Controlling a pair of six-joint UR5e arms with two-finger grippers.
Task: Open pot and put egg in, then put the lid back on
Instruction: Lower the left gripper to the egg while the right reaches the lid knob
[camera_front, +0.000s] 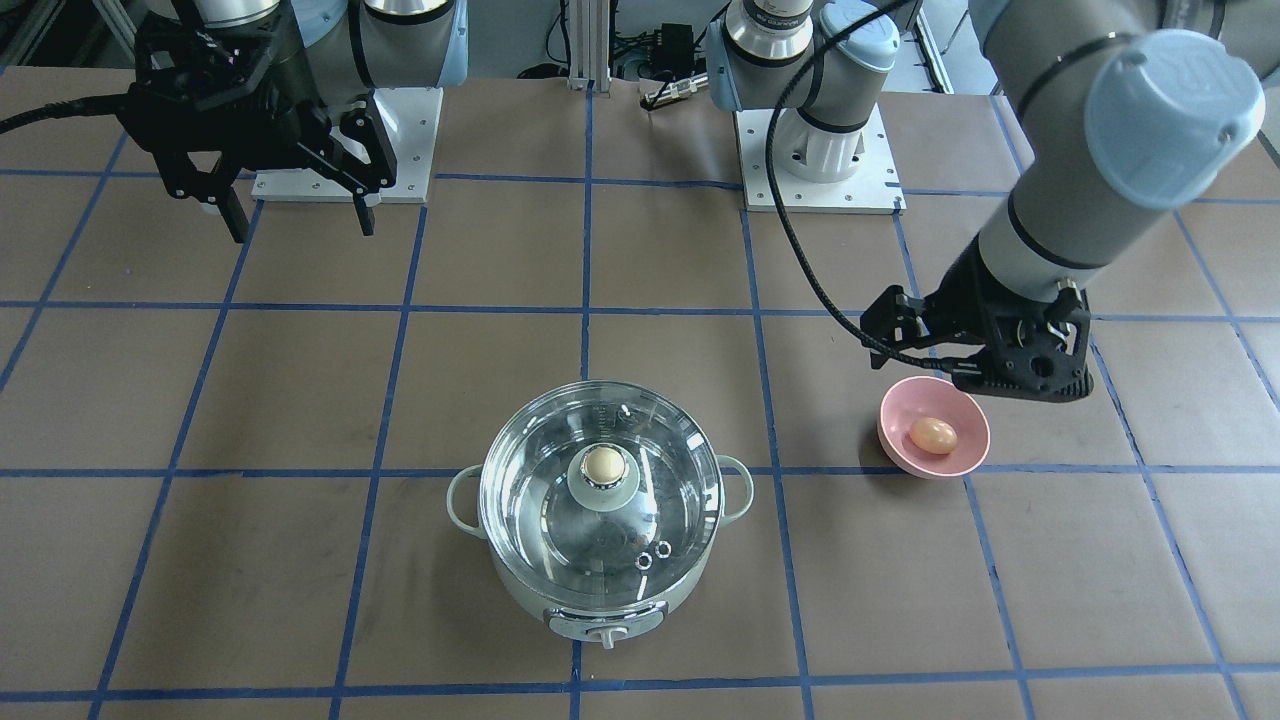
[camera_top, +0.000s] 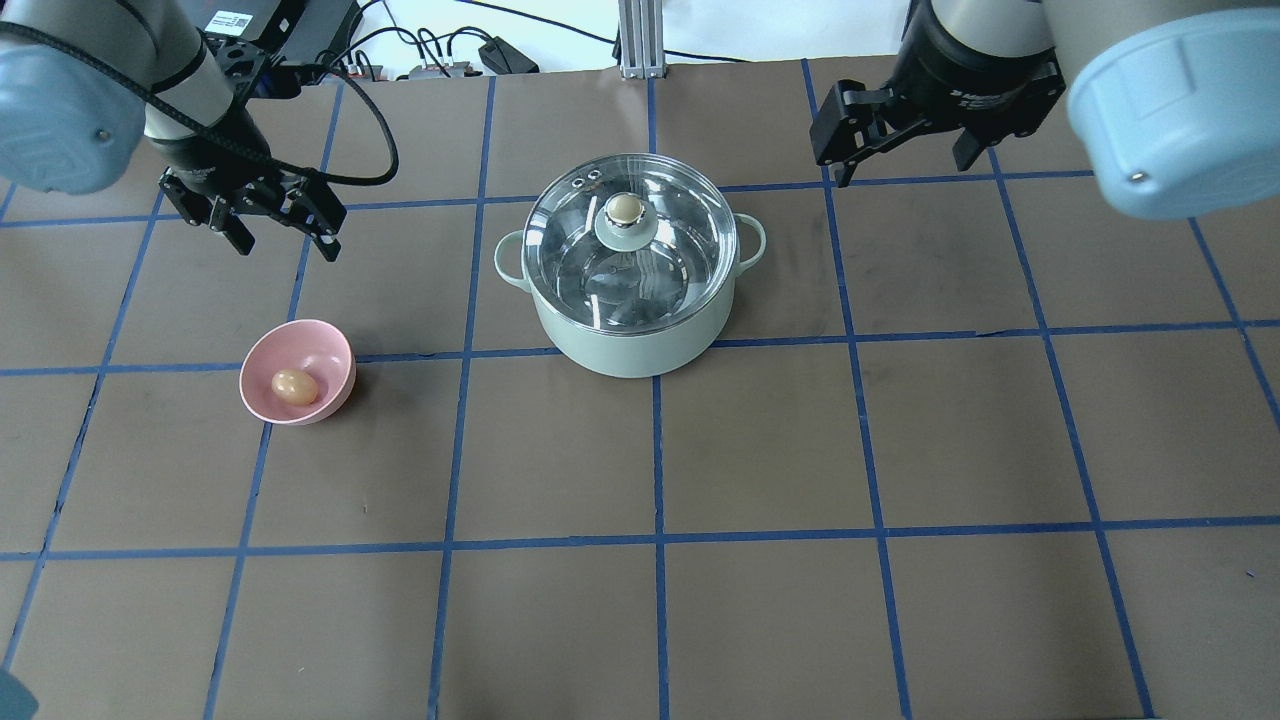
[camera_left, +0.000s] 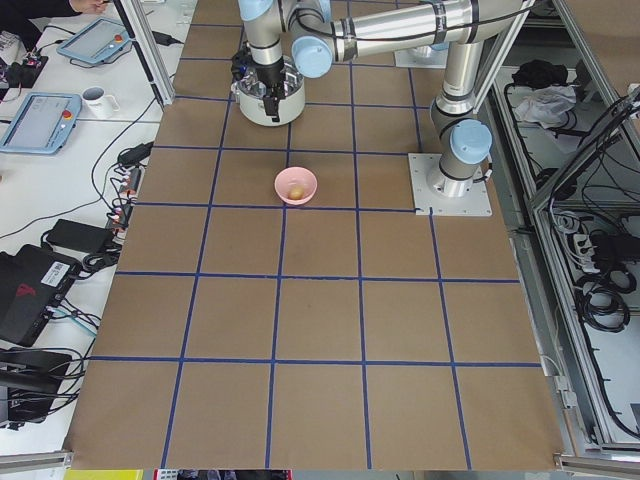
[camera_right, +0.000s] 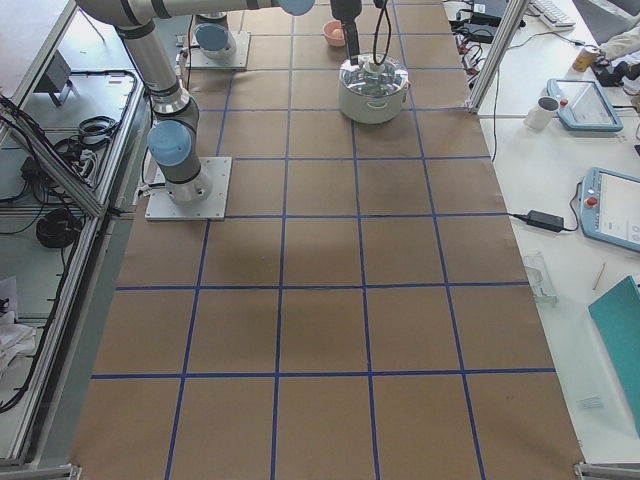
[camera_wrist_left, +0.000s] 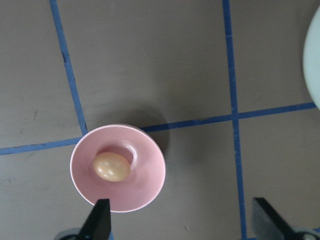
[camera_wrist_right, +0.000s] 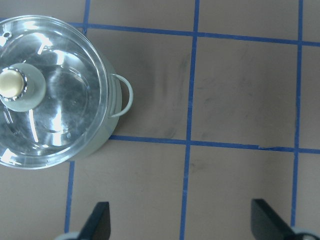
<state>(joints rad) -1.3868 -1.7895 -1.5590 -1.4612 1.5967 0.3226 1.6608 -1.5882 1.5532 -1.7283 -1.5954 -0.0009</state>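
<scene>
clear glass lid (camera_top: 628, 240), glossy pot (camera_top: 630, 335), smooth egg (camera_top: 294, 385), matt table (camera_top: 800, 450).

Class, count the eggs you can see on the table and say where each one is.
1. The egg lies in the pink bowl, apart from the pot; none shows through the clear lid.

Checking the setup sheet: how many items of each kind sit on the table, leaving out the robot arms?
pot: 1
lid: 1
pink bowl: 1
egg: 1
Total: 4
</scene>
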